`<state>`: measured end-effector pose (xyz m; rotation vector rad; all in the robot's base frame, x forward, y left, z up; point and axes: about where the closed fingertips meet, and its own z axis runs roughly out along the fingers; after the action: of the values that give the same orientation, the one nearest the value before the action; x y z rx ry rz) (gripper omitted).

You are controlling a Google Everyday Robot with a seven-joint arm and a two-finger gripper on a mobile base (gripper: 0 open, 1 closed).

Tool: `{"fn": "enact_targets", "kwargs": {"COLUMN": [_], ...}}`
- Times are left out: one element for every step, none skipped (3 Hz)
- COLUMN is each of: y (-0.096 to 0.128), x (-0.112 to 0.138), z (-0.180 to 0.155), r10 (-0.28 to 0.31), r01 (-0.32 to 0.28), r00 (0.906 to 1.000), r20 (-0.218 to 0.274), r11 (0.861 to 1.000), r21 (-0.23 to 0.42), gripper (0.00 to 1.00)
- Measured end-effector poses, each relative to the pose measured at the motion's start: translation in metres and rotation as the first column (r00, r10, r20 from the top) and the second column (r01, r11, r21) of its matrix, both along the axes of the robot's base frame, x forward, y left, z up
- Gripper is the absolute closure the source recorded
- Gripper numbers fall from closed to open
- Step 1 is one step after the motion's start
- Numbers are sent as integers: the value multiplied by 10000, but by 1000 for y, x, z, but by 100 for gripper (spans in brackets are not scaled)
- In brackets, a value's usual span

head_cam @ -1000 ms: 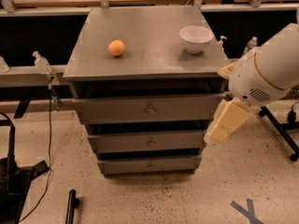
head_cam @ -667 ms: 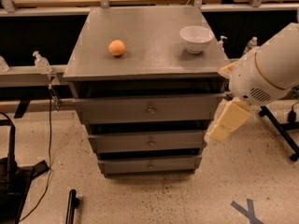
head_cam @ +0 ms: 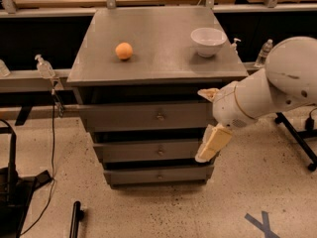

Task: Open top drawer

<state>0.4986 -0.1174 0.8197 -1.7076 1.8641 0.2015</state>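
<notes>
The grey metal cabinet (head_cam: 153,58) stands in the middle of the camera view. Its top drawer (head_cam: 129,117) is the widest front, with a small round knob (head_cam: 160,116) at its centre and a dark gap above it; its front sits about in line with the cabinet. Two narrower drawers (head_cam: 143,150) lie below. My gripper (head_cam: 203,125) is at the right end of the top drawer's front, to the right of the knob, open and empty, one cream finger (head_cam: 208,93) above the front and the other finger (head_cam: 214,143) below it.
An orange (head_cam: 124,50) and a white bowl (head_cam: 208,40) sit on the cabinet top. My white arm (head_cam: 277,83) reaches in from the right. A sanitiser bottle (head_cam: 43,66) and a cable hang at left. Dark stands are at the left floor and at the right.
My arm and gripper have moved left, from beside the cabinet's right side to the right end of the top drawer's front. The drawers have not moved.
</notes>
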Motion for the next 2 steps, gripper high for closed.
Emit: {"fn": "enact_targets", "kwargs": {"y": [29,38], "x": [11,22], "z": [-34,-41], "r10": [820,644], "r01": [-831,-675], "r00": [9941,9898], "r20": [715,1273], "r11": [9965,9975], "r21": [131,203], "gripper": [0,0]}}
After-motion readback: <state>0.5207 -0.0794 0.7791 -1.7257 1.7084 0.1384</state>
